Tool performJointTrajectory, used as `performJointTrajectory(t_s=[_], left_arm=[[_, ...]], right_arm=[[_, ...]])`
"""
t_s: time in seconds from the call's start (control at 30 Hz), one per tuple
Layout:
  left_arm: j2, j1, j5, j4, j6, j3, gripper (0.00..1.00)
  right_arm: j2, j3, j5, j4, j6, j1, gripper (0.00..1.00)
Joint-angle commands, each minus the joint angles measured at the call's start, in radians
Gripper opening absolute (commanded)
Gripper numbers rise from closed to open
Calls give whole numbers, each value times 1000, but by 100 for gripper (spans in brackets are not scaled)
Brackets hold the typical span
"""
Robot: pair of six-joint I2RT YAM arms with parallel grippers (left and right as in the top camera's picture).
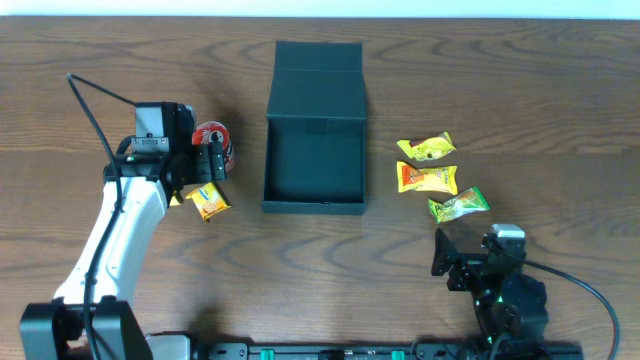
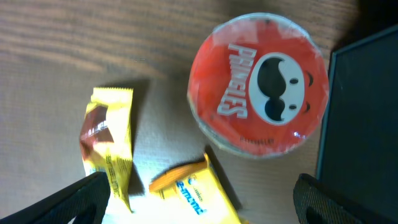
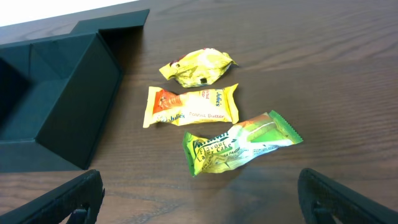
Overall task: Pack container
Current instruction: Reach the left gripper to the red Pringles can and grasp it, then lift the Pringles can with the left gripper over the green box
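The container (image 1: 315, 205) is a dark teal-green square box, open, with its flap lid laid back; it stands mid-table and shows in the right wrist view (image 3: 68, 118) and at the left wrist view's right edge (image 2: 367, 112). My left gripper (image 1: 205, 165) is open above a yellow packet (image 1: 209, 201), also seen in the left wrist view (image 2: 199, 193), beside a second yellow packet (image 2: 109, 146) and a red Pringles can (image 1: 212, 137) (image 2: 258, 84). My right gripper (image 1: 450, 265) is open and empty, just short of a green packet (image 1: 460, 206) (image 3: 239, 142).
Right of the box lie a yellow-orange packet (image 1: 428, 179) (image 3: 191, 106) and a yellow-green packet (image 1: 427, 148) (image 3: 198, 66). The table's far edge runs along the top.
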Motion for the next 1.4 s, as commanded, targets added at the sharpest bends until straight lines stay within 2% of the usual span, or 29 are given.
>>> performJointTrajectory(t_s=[0.0,0.13,0.27,0.63,0.83,0.97,1.0,1.17,1.37], left_arm=[[33,-4,7,23,94,34,95],[34,-4,31,33,120,42,95],[34,-4,126,39,160,56,95],[118,-5,139,101,156,56,95],[150,-24,140,127,145,56,96],[151,-25,139,155,87,56,95],[151,-26,140,163,77,56,99],[155,-25,139,183,59,56,77],[185,-25,139,175,49,56,72]], right_arm=[[-6,-9,3,0,11,0,99],[-6,-9,3,0,11,0,99],[-6,-9,3,0,11,0,99],[-6,-9,3,0,11,0,99],[-6,-9,3,0,11,0,99],[-6,-9,3,0,11,0,99],[-6,-9,3,0,11,0,99],[-6,-9,3,0,11,0,99],[-6,-9,3,0,11,0,99]])
